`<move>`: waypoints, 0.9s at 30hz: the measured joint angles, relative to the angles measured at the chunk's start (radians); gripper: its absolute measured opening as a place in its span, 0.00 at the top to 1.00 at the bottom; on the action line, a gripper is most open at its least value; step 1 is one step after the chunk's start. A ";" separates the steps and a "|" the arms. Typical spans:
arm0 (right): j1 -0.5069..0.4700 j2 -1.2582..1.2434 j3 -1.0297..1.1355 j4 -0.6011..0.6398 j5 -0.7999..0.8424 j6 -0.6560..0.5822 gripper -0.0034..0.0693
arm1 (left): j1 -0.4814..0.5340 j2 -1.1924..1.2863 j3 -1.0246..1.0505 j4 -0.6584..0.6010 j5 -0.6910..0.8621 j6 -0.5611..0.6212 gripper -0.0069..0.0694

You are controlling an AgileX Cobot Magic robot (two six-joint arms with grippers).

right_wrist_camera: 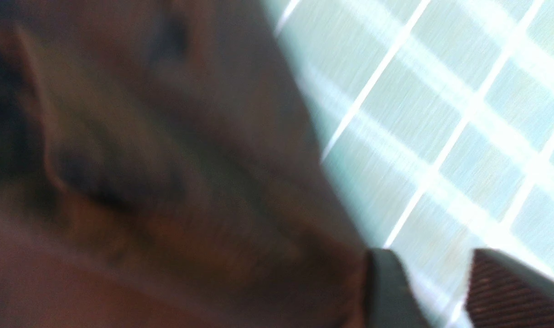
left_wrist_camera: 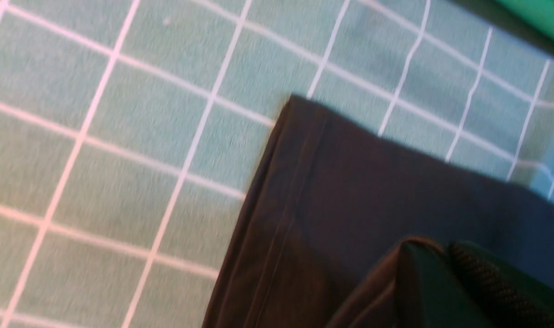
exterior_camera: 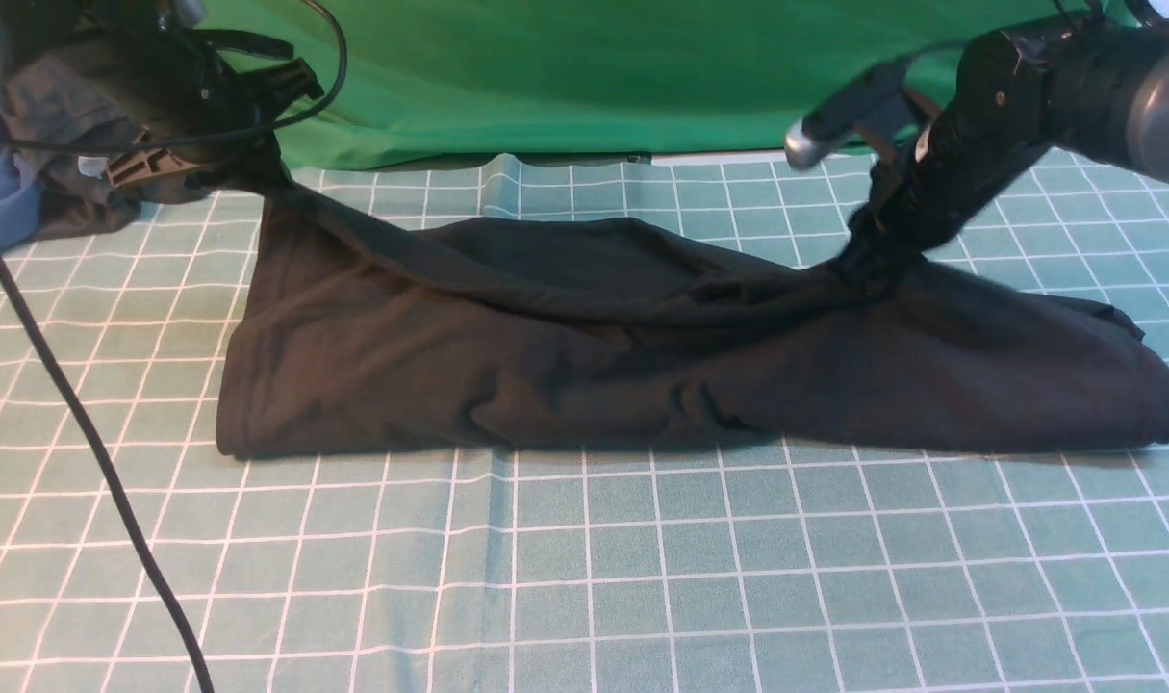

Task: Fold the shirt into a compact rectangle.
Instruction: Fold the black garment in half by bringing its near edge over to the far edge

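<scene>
Where two arms (exterior_camera: pixel 161 87) (exterior_camera: pixel 1007 96) meet it, one shirt (exterior_camera: pixel 584 366), one mat (exterior_camera: pixel 584 577)

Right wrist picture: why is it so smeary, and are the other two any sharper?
Right wrist view: heavily blurred, the shirt a brownish smear, the mat washed out bright. Left wrist view: mildly blurred, hem visible. Front view: sharp, evenly lit.

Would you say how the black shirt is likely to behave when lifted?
Probably floppy: the shirt droops from the pinch of the left claw. Likely light: one pinched corner lifts it. May slump off the open right claw.
</scene>
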State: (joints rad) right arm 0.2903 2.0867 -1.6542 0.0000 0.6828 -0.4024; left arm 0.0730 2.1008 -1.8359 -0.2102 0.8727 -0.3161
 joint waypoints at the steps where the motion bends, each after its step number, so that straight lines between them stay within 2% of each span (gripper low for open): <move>1: -0.001 0.000 -0.008 0.000 -0.013 0.012 0.55 | 0.001 0.003 -0.003 0.000 -0.011 -0.002 0.89; 2: -0.001 0.000 -0.034 0.000 -0.026 0.041 0.47 | 0.002 0.004 -0.005 0.000 -0.031 -0.007 0.89; 3: -0.001 -0.001 -0.055 0.000 -0.018 0.069 0.44 | 0.004 0.005 -0.005 0.000 -0.036 -0.010 0.89; 6: -0.001 -0.013 -0.121 0.007 0.090 0.133 0.43 | 0.005 0.006 -0.006 0.000 -0.031 -0.006 0.89; 8: -0.001 -0.028 -0.151 0.066 0.173 0.137 0.51 | 0.005 0.007 -0.006 0.000 -0.028 -0.001 0.89; 9: -0.001 -0.029 -0.151 0.078 0.182 0.132 0.51 | 0.005 0.007 -0.006 0.000 -0.029 -0.001 0.89; 10: 0.000 -0.037 -0.156 0.141 0.218 0.094 0.59 | 0.005 0.007 -0.006 0.000 -0.027 0.002 0.89; 12: 0.025 -0.043 -0.160 0.325 0.291 -0.064 0.83 | 0.005 0.007 -0.006 0.000 -0.022 0.012 0.89; 13: 0.028 -0.041 -0.160 0.349 0.294 -0.082 0.84 | 0.005 0.007 -0.006 0.000 -0.020 0.013 0.89; 14: 0.053 -0.028 -0.159 0.420 0.304 -0.132 0.89 | 0.005 0.007 -0.006 0.000 -0.016 0.014 0.89; 18: 0.106 0.028 -0.159 0.477 0.306 -0.171 0.92 | 0.005 0.007 -0.006 -0.002 -0.010 0.029 0.89; 22: 0.141 0.098 -0.159 0.481 0.301 -0.191 0.93 | 0.005 0.008 -0.006 -0.003 -0.008 0.032 0.89; 27: 0.160 0.168 -0.159 0.484 0.198 -0.196 0.93 | 0.005 0.009 -0.006 -0.003 -0.008 0.034 0.89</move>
State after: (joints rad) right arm 0.4499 2.2546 -1.8131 0.4843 0.8804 -0.5979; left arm 0.0784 2.1095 -1.8414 -0.2133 0.8647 -0.2822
